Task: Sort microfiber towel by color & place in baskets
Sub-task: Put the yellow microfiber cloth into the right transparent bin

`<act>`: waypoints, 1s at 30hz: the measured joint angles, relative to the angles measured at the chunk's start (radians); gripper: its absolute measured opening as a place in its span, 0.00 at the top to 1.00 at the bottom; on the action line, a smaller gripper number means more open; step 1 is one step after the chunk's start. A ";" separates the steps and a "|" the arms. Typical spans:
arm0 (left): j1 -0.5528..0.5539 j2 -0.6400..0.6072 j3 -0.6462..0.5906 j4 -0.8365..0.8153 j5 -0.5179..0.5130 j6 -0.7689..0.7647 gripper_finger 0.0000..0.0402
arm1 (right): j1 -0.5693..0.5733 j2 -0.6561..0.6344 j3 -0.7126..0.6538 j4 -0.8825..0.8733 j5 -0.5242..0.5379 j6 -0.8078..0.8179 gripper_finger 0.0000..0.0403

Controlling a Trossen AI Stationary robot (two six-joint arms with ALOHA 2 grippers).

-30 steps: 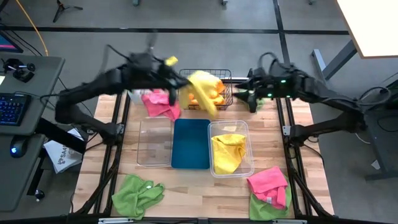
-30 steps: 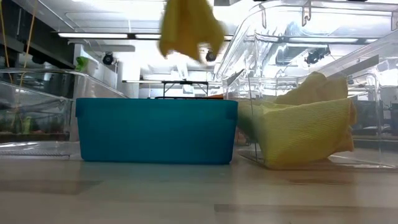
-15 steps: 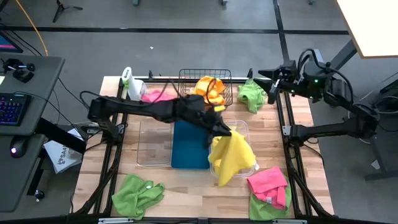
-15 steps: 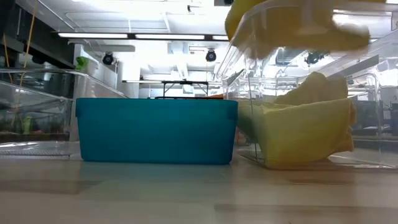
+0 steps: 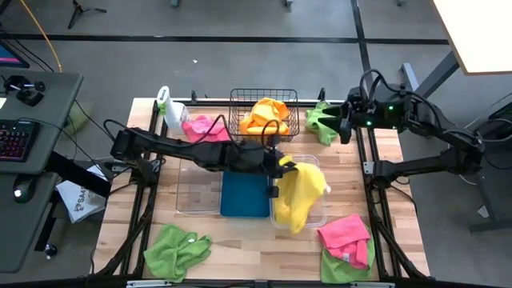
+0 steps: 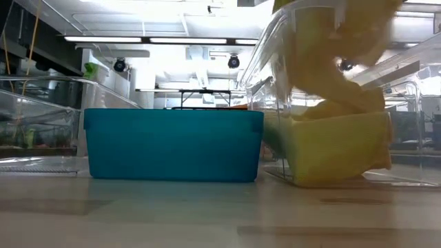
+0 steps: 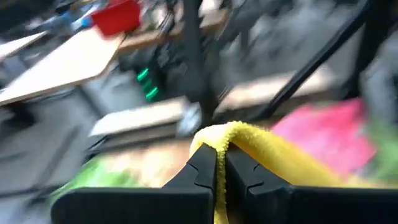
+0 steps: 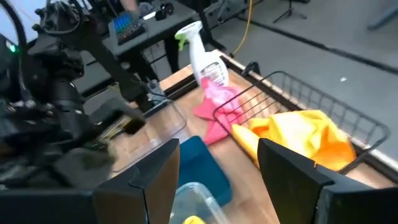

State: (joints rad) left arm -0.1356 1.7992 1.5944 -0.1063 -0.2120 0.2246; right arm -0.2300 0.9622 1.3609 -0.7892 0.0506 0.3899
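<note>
1. At the table's near left corner a green towel (image 5: 177,249) lies crumpled; only the high view shows it.
2. At the far left edge a white spray bottle (image 5: 169,107) stands just beside a pink towel (image 5: 205,128). The right wrist view picks up the same bottle (image 8: 204,60) and pink cloth (image 8: 216,107), which the low view misses.
3. The left clear tub (image 5: 198,186) sits beside the blue tub (image 5: 245,198). In the low view the blue tub (image 6: 172,145) fills the middle and hides most of what lies behind it.
4. The black wire basket (image 5: 237,108) at the far edge holds orange towels (image 5: 266,116); the right wrist view shows the mesh rim (image 8: 314,102) and the orange heap (image 8: 303,137) close up.
5. The left gripper (image 5: 282,170) reaches across to the right clear tub (image 5: 318,216), clenched on a yellow towel (image 5: 300,196) that drapes down into it. The left wrist view alone shows the fingers (image 7: 202,168) pinched together on the yellow fold (image 7: 261,146). The low view shows the cloth (image 6: 331,48) hanging inside the tub's wall (image 6: 272,96) above another yellow towel (image 6: 337,148) lying on its floor.
6. A pink towel on a green one (image 5: 346,240) lies at the near right corner.
7. The right gripper (image 5: 342,126) hovers at the far right edge, next to a green towel (image 5: 322,122); its wrist view shows its fingers (image 8: 158,177) spread wide, grasping nothing.
</note>
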 joint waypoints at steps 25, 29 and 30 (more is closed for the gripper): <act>-0.044 0.169 -0.001 0.009 0.055 -0.309 1.00 | 0.036 0.014 -0.001 0.001 0.002 0.055 0.48; -0.016 0.206 -0.001 0.007 0.096 -0.407 1.00 | 0.036 0.021 -0.001 0.001 0.002 0.065 0.48; -0.009 0.210 -0.001 0.008 0.119 -0.419 1.00 | 0.036 0.026 -0.001 0.001 0.005 0.071 0.48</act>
State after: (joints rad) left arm -0.1445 2.0093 1.5932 -0.0979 -0.0930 -0.1941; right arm -0.1936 0.9881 1.3602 -0.7887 0.0553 0.4610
